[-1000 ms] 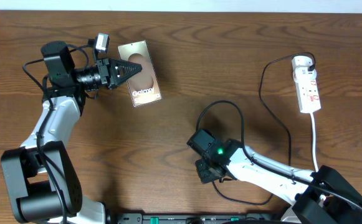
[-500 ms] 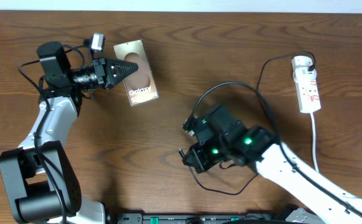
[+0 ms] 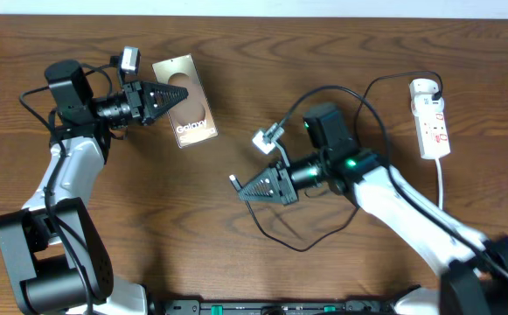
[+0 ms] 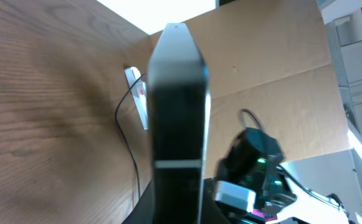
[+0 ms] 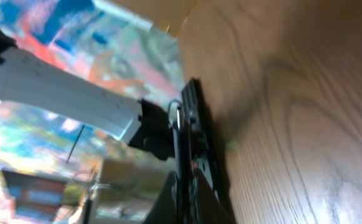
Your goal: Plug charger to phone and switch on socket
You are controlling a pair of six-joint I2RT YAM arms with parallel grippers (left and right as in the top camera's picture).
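Across the wooden tabletop (image 3: 262,52), both arms work at once, the task early-to-mid by my read. Left pincer (image 3: 179,94) is clenched on the phone (image 3: 194,122) at upper left; the left wrist view shows the slab edge-on between the fingers. Socket (image 3: 432,122) lies far right with its white cord (image 3: 441,188) trailing down, nobody near it, so the switch is not yet pressed. Right pincer (image 3: 247,191) at centre grips the charger (image 3: 304,250) just behind its connector tip (image 3: 233,181), which points left, well apart from the phone. Left to do: bring tip to port, plug in, flip switch. Readable text: "Galaxy" on the phone; smaller lettering and the socket's red marks are too small.
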